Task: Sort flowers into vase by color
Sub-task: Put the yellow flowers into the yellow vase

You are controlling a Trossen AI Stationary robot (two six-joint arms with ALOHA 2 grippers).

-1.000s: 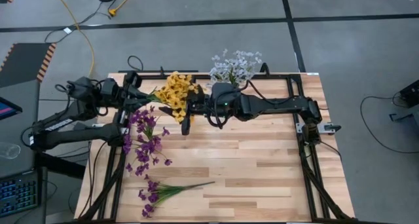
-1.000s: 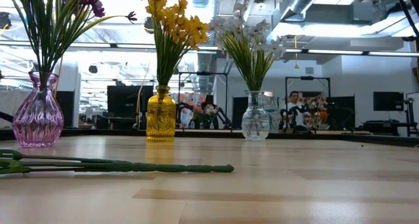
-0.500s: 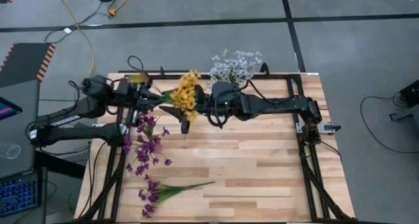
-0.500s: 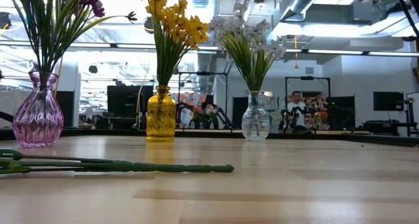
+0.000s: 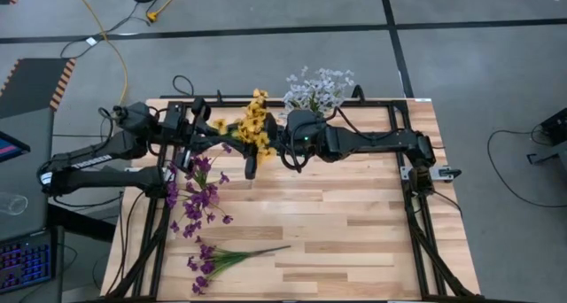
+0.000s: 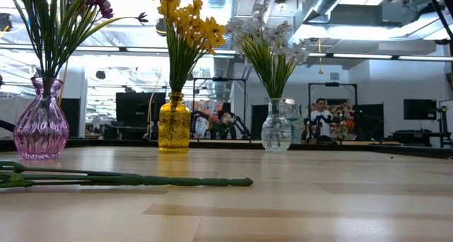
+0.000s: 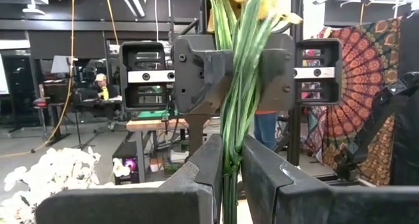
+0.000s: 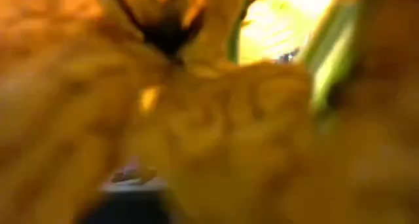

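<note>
a bunch of yellow flowers is held over the back of the bench, between the two arms. the left hand is seen pinching the green stems low down. the right hand is at the blossoms; it is at least partly open; whether it is closing cannot be told. the sprays are judged light, springy and easily crushed, so hold is best taken on the stems.
</note>
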